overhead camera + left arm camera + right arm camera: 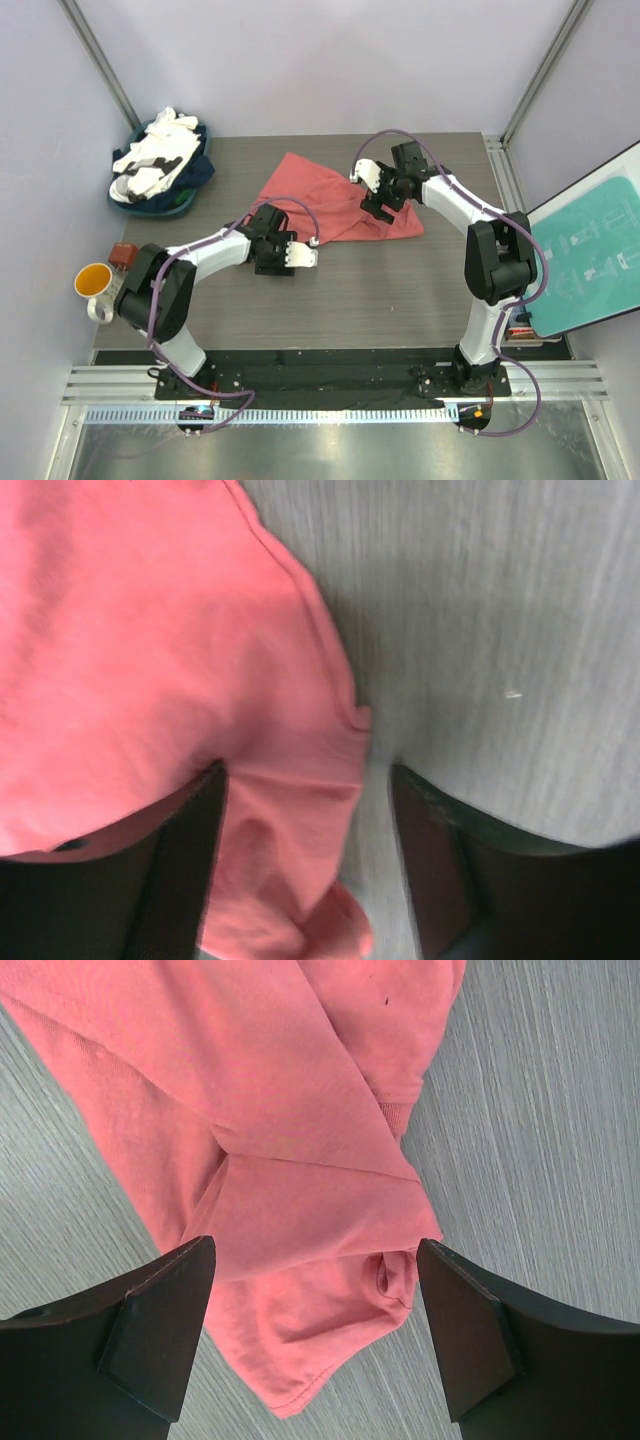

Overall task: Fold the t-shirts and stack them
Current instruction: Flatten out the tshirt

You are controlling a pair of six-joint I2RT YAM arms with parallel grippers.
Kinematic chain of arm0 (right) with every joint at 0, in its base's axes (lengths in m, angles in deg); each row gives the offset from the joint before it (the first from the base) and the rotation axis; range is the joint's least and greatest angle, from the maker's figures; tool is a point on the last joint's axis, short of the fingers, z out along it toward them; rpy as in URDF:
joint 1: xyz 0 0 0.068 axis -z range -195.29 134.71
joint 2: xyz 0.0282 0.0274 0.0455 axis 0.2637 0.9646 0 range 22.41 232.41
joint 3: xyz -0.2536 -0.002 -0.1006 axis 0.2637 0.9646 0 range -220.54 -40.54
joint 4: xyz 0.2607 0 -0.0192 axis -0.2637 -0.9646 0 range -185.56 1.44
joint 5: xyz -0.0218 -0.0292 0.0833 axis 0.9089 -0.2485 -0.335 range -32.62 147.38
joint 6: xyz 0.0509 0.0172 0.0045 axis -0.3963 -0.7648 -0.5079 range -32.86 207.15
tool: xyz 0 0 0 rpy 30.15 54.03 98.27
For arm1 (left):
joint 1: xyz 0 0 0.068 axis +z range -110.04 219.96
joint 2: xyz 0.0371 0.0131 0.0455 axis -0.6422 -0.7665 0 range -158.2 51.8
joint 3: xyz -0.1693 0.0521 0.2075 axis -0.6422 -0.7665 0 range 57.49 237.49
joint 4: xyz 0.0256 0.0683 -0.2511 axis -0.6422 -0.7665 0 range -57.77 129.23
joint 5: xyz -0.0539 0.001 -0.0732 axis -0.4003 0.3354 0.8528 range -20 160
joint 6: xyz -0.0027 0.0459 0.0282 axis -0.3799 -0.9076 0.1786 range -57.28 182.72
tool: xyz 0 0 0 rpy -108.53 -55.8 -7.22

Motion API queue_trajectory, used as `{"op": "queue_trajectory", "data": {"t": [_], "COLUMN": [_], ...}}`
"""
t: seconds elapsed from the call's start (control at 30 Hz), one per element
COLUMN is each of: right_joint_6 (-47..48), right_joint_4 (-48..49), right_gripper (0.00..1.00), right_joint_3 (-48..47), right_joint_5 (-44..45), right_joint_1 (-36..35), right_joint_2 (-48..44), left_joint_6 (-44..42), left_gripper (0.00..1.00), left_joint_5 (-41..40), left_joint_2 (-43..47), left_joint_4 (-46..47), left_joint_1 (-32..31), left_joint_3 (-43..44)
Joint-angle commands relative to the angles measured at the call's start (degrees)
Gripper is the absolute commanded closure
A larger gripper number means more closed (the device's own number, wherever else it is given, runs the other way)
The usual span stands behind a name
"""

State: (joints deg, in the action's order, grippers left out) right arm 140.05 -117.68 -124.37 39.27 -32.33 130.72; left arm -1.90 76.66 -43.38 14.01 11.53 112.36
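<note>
A coral-red t-shirt [330, 200] lies crumpled in the middle of the table. My left gripper [272, 240] is down at its near left edge. In the left wrist view a folded corner of the shirt [290, 810] lies between the open fingers [190, 860] of my left gripper [308, 780]; a grip does not show. My right gripper [378, 205] hangs over the shirt's right part. In the right wrist view my right gripper [315, 1260] is open, its jaws wide either side of a bunched hem [300, 1310]. White and dark navy t-shirts [160, 160] are heaped at the back left.
The heap of tees lies in a blue basket [185, 205] in the back left corner. An orange-lined mug [93, 280] stands off the table's left edge. A teal-faced board [590, 245] leans at the right. Bare grey tabletop [400, 290] lies in front of the shirt.
</note>
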Motion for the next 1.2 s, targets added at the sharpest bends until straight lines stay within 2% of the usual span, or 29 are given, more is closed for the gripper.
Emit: {"op": "queue_trajectory", "data": {"t": [0.0,0.07,0.1,0.27,0.47,0.53,0.57,0.67,0.77,0.83,0.93,1.0,1.17], "right_joint_6": [-0.4,1.3,2.1,6.2,5.5,5.4,5.4,4.1,3.9,3.9,4.1,4.7,8.6], "right_joint_4": [1.2,0.4,-0.7,-2.9,-4.4,-4.4,-4.3,-3.4,-2.4,-1.8,-1.3,-1.1,-1.1], "right_gripper": [0.13,0.13,0.13,0.11,0.14,0.20,0.30,0.50,0.53,0.59,0.88,0.99,0.99], "right_joint_3": [-1.8,-0.5,0.5,3.2,3.8,4.0,4.0,3.1,2.4,2.1,1.2,0.0,-3.6], "right_joint_5": [0.3,-0.3,-0.6,-1.6,-0.1,0.8,1.4,4.5,6.1,6.5,7.6,8.6,11.2], "right_joint_1": [-0.3,-0.3,-0.4,-1.0,-2.2,-2.3,-2.4,-2.5,-2.5,-2.5,-2.5,-2.5,-2.5], "right_joint_2": [-0.1,-0.5,-0.8,-1.3,0.9,1.4,2.1,3.3,4.2,4.1,3.6,2.6,-0.8], "left_joint_6": [1.1,1.3,1.3,1.3,2.2,2.3,2.2,2.3,2.7,2.7,2.8,2.4,3.2], "left_gripper": [0.64,0.90,0.98,1.00,1.00,1.00,1.00,1.00,1.00,1.00,1.00,1.00,1.00], "left_joint_5": [-0.7,-0.9,-0.9,-1.2,-1.8,-2.1,-2.2,-2.5,-3.0,-3.1,-3.6,-4.0,-5.7], "left_joint_2": [-3.6,-4.1,-4.4,-4.3,-4.8,-4.8,-4.7,-4.6,-4.5,-4.4,-3.7,-2.6,0.0], "left_joint_4": [3.9,3.2,2.7,1.6,0.0,-0.2,-0.3,-0.4,-0.1,0.0,0.1,0.2,2.4], "left_joint_1": [-0.1,-0.1,-0.1,0.0,0.3,0.6,0.7,1.3,1.9,2.3,2.8,3.1,4.2], "left_joint_3": [-0.5,0.2,0.4,1.7,4.8,5.8,6.2,7.4,8.5,9.2,9.9,10.2,14.7]}}
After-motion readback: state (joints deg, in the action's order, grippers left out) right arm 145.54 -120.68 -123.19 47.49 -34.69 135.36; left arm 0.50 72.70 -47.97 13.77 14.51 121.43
